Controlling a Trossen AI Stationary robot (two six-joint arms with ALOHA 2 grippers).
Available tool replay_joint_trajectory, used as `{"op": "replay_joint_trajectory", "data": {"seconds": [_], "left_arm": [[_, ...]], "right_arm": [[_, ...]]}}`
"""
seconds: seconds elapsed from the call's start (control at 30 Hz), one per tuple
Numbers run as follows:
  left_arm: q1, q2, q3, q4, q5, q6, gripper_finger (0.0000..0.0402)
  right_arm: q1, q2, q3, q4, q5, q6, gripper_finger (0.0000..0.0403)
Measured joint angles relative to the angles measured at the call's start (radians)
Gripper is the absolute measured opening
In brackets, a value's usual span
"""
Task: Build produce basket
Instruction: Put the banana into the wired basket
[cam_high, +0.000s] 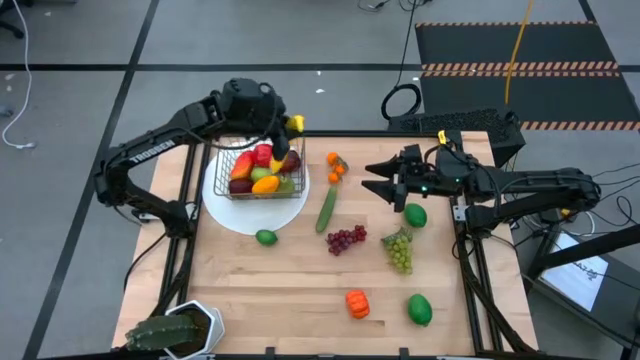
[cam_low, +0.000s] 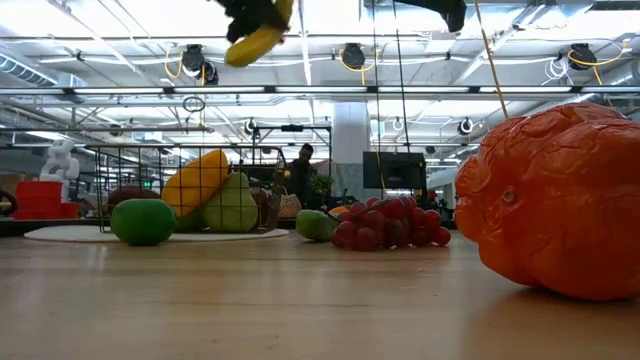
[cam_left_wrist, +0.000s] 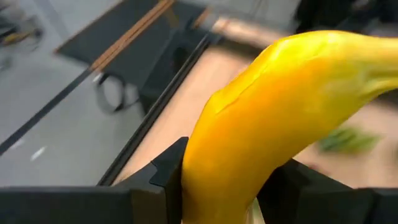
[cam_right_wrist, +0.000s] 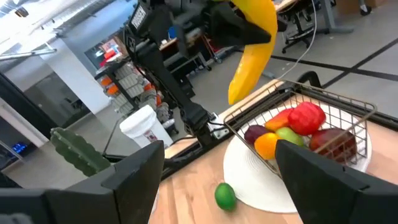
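High view: the left gripper (cam_high: 283, 122) is pinching a yellow banana (cam_high: 295, 123) in the upper centre, just above the basket (cam_high: 262, 170); the right gripper (cam_high: 377, 181), fingers spread, is hovering right of centre.

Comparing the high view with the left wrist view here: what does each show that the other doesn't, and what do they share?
Only the high view shows the wire basket on the white plate, already holding several pieces, and all the produce lying loose on the table, some of which is only a blur in the left wrist view: cucumber, purple grapes, green grapes, orange pepper. It also shows the right tool open over the table. Only the left wrist view shows the two dark fingers pressed against the fruit's sides. Both show the banana held by the left tool.
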Motion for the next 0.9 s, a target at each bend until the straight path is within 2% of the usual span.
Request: {"op": "replay_joint_trajectory", "data": {"seconds": [0.2, 0.33, 0.6, 0.73, 0.9], "left_arm": [[0.04, 0.014, -0.002, -0.178, -0.174, 0.071, 0.0165], [0.076, 0.011, -0.001, -0.253, -0.232, 0.101, 0.0162], [0.169, 0.012, -0.008, -0.336, -0.264, 0.106, 0.0152], [0.212, 0.012, -0.058, -0.336, -0.265, 0.106, 0.0164], [0.247, 0.012, -0.145, -0.333, -0.265, 0.103, 0.016]], "right_arm": [[0.0, -0.01, 0.0, -0.025, 0.003, 0.0, 0.0299], [0.0, -0.01, 0.0, -0.025, 0.003, 0.0, 0.0299], [0.0, -0.009, 0.0, -0.025, 0.038, 0.0, 0.0299], [0.0, -0.009, 0.0, -0.025, 0.079, -0.004, 0.0299], [0.0, -0.009, 0.0, -0.025, 0.082, -0.005, 0.0299]]}}
